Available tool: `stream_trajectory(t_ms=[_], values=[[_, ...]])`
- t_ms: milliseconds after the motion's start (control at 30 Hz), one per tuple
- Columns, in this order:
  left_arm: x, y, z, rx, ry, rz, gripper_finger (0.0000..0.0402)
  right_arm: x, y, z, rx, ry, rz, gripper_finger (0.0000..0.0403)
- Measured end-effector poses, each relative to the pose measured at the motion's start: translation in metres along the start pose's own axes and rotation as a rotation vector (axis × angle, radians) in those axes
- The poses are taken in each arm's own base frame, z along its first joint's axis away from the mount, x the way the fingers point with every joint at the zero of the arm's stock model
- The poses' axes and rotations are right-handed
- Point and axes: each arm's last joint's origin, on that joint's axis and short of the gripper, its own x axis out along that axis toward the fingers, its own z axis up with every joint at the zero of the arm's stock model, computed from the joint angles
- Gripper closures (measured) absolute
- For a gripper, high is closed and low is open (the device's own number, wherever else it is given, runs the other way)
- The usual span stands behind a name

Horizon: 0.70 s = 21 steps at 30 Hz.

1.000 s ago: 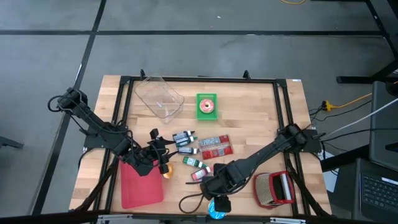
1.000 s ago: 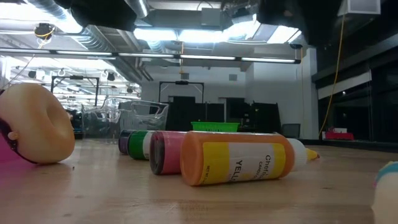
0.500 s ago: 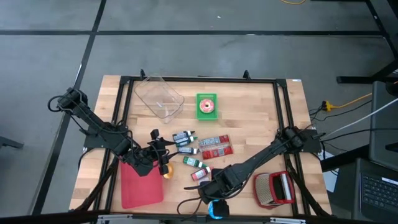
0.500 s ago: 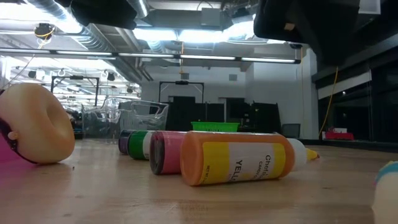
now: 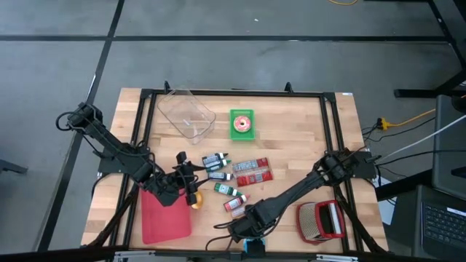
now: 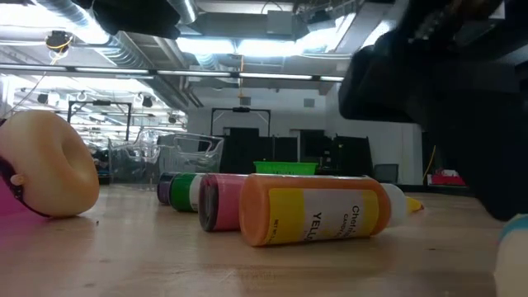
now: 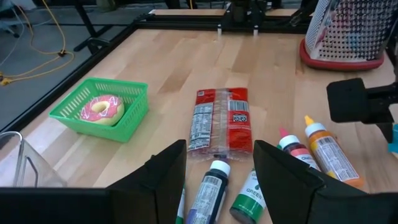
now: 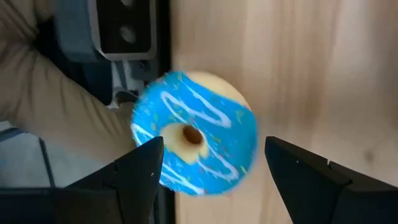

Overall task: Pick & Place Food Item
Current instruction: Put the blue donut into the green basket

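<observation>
Wooden table (image 5: 298, 145): orange bottle (image 6: 318, 210), yellow label, "YELL" legible.

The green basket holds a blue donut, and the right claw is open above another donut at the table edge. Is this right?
Not quite. The donut in the green basket is pink, as the left wrist view shows. The blue donut lies under the open right claw.

- My two dark fingers (image 8: 140, 180) stand wide apart, with nothing between them touching either.
- A blue-iced doughnut (image 8: 196, 142) with white squiggles lies at the wooden table's (image 8: 323, 74) edge, in my open gap.
</observation>
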Motion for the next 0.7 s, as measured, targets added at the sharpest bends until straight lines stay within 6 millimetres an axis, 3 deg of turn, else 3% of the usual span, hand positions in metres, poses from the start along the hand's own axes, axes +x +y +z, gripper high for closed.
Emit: stream_trajectory(t_ms=[700], values=[[-0.002,-0.001,-0.001,0.001,-0.001,-0.006,0.0219,0.015,-0.012,-0.008,0.058,-0.007,-0.097,0.0131]])
